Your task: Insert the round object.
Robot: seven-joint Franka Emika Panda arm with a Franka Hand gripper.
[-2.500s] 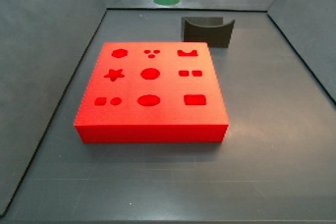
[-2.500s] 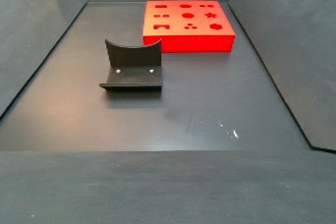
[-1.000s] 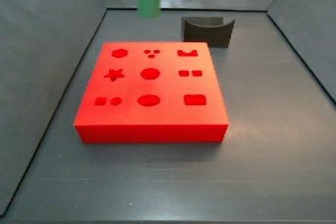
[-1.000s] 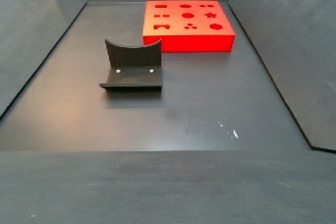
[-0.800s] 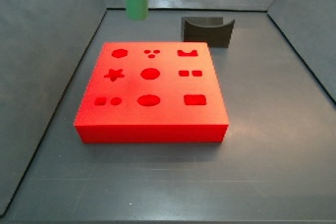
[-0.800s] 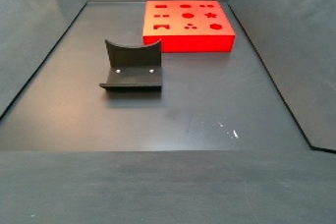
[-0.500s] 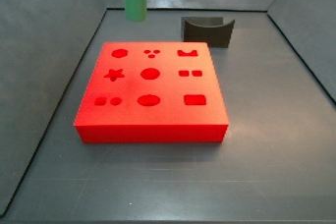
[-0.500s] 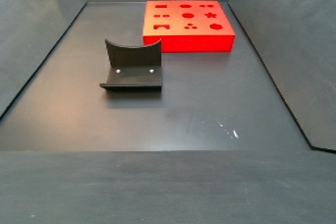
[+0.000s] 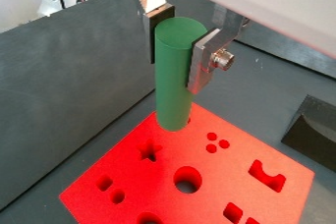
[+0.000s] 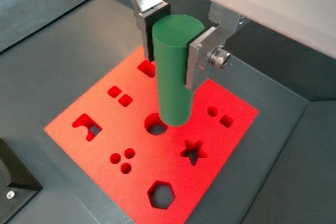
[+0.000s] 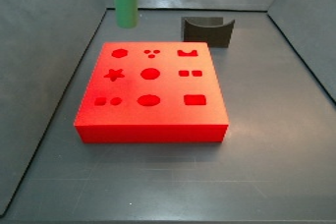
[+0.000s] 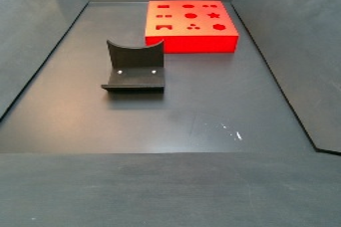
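Tool (image 9: pixel 179 39) clamped on the peg (image 9: pixel 174 76) near its top, plates flat against both sides; peg hangs upright, well above the red block (image 10: pixel 157 135) on the worktop (image 12: pixel 173 112). In a side view the peg (image 11: pixel 125 0) sits beyond the block's far-left corner, its lower end clear of the surface. Round hole (image 10: pixel 157 124) looks close under the peg tip in a wrist view, though true offset is hard to judge. Advice: centre over the hole, keep the peg vertical, descend slowly, release only once seated. Fixture (image 12: pixel 134 66) stands well apart.
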